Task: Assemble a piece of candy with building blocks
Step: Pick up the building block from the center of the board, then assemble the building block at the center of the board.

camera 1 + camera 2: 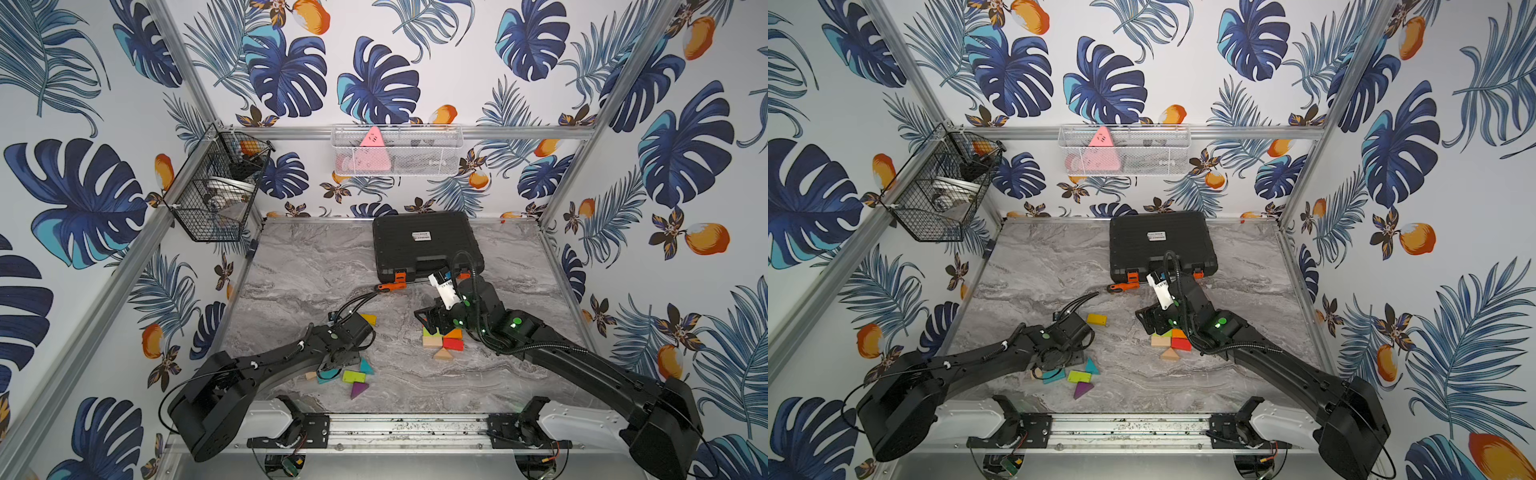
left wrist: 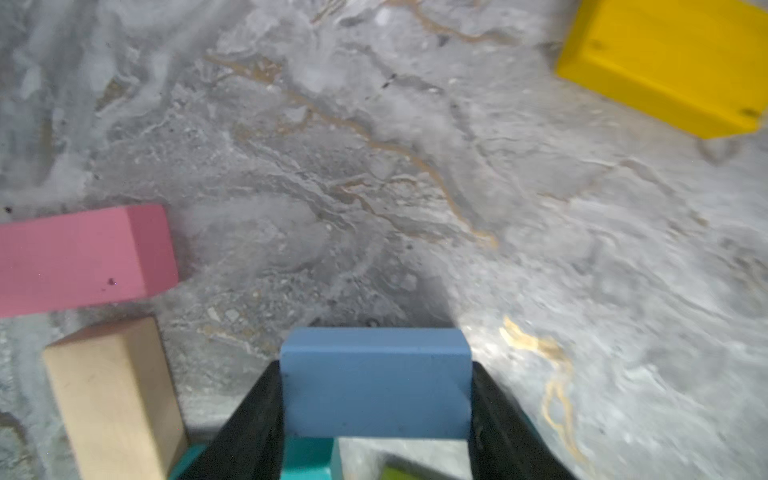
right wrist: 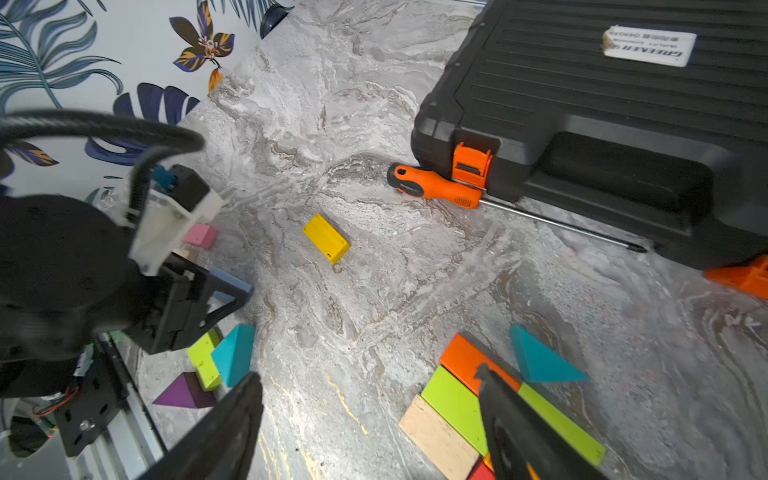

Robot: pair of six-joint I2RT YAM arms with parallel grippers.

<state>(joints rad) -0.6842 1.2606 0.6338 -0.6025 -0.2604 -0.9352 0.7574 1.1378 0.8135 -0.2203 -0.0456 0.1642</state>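
Observation:
In the left wrist view my left gripper (image 2: pixel 375 370) is shut on a blue block (image 2: pixel 376 382), a finger pressed against each side, low over the table. Around it lie pink (image 2: pixel 83 257), plain wood (image 2: pixel 112 395) and yellow (image 2: pixel 665 62) blocks. In a top view, teal (image 1: pixel 365 366), green (image 1: pixel 353 376) and purple (image 1: pixel 358 390) blocks lie next to that gripper. My right gripper (image 3: pixel 368 374) is open and empty over a flat cluster of orange (image 3: pixel 465 357), green (image 3: pixel 453 403), plain wood (image 3: pixel 436 436), red (image 1: pixel 453 343) and teal triangle (image 3: pixel 536 357) blocks.
A black tool case (image 1: pixel 424 245) lies at the back of the table, with an orange-handled screwdriver (image 1: pixel 390 286) along its front edge. A black wire basket (image 1: pixel 216 195) and a white mesh basket (image 1: pixel 397 149) hang on the walls.

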